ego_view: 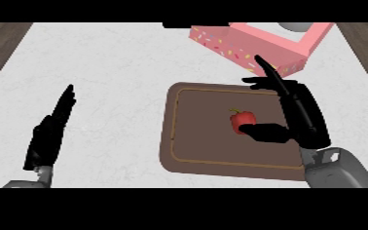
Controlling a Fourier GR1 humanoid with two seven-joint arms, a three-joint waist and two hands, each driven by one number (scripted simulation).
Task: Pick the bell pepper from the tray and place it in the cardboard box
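Head view: your right hand [298,114] is spread beside a small red bell pepper [242,121] lying on the brown rectangular tray [188,141], thumb touching it, fingers straight. If you close now, the pepper may roll left from the thumb. A pink sprinkled cardboard box [248,46] sits just beyond the tray's far edge on the white counter [108,68]. Your left hand [50,131] rests open, far left.

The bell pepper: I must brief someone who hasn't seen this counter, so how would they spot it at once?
Find the brown tray on the white counter, below the pink sprinkled box. The bell pepper lies right of the tray's middle, beside the right hand's thumb. It is the only small red thing, with a green stem.
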